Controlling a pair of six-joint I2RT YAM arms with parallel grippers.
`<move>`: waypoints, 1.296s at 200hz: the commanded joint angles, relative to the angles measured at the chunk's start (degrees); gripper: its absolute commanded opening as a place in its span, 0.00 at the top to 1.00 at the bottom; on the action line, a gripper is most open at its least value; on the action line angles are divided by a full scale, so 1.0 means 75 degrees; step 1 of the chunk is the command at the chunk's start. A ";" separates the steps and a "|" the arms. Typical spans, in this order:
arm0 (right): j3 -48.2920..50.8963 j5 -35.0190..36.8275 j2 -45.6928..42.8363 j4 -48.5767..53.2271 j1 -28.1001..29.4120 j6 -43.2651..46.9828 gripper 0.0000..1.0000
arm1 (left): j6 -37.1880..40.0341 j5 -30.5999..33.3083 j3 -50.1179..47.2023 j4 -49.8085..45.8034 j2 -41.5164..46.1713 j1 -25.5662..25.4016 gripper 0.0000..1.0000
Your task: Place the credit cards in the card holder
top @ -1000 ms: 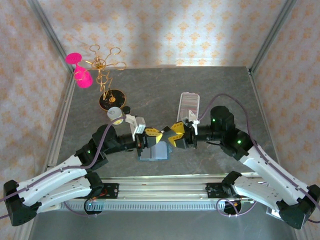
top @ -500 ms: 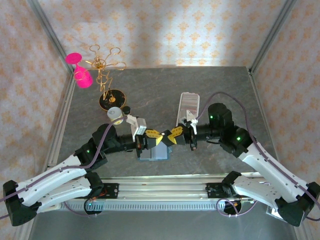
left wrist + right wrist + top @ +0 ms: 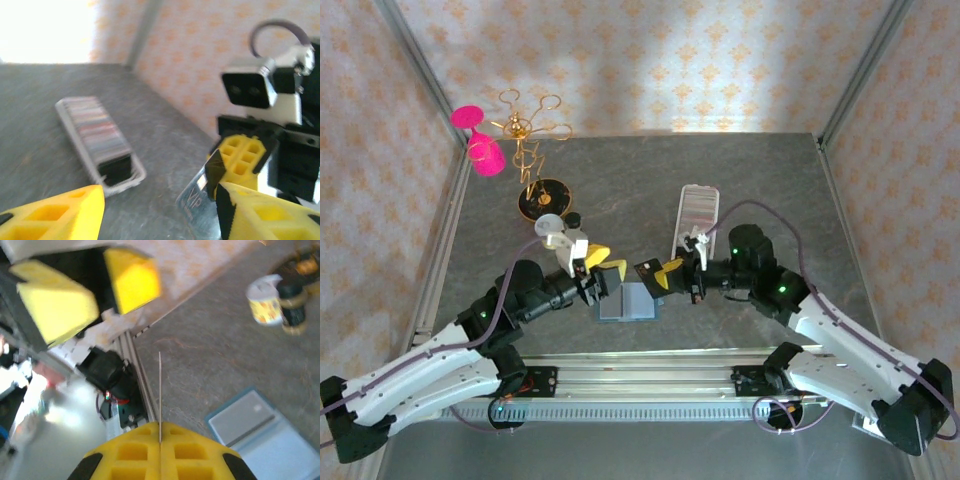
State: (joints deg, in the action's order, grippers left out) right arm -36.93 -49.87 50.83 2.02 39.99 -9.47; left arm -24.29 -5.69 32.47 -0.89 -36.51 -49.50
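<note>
My right gripper (image 3: pixel 662 274) is shut on one credit card (image 3: pixel 646 270) and holds it high above the upper right corner of the card holder (image 3: pixel 628 300), a teal-blue wallet lying open on the table. In the right wrist view the card (image 3: pixel 160 385) stands edge-on out of the shut gripper (image 3: pixel 160 427), with the card holder (image 3: pixel 260 425) below right. My left gripper (image 3: pixel 607 260) stands open just left of the card. In the left wrist view the silver "VIP" card (image 3: pixel 197 202) is beyond the open gripper's (image 3: pixel 159 206) right finger. The other credit cards (image 3: pixel 698 212) stand in a row.
The row of cards sits in a long white tray (image 3: pixel 125 185) behind my right gripper. A small jar (image 3: pixel 552 228), a dark bottle (image 3: pixel 575 220), a gold wire stand (image 3: pixel 533 150) and a pink glass (image 3: pixel 480 142) stand at the back left. A metal rail (image 3: pixel 650 372) runs along the near edge.
My left gripper has let go of the card, opened and drawn back to the left. My right gripper has shut on the card and now holds it alone.
</note>
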 commanded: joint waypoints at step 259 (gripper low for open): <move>0.0740 0.5613 0.5084 -0.4038 0.2643 -0.6001 1.00 | -0.3603 0.0008 -0.3361 0.1436 -0.2040 0.0939 0.61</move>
State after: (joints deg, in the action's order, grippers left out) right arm -30.04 -8.34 87.61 -26.28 59.48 -53.52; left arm -50.54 -5.56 8.12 8.01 -51.35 -42.96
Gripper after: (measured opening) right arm 0.043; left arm 0.393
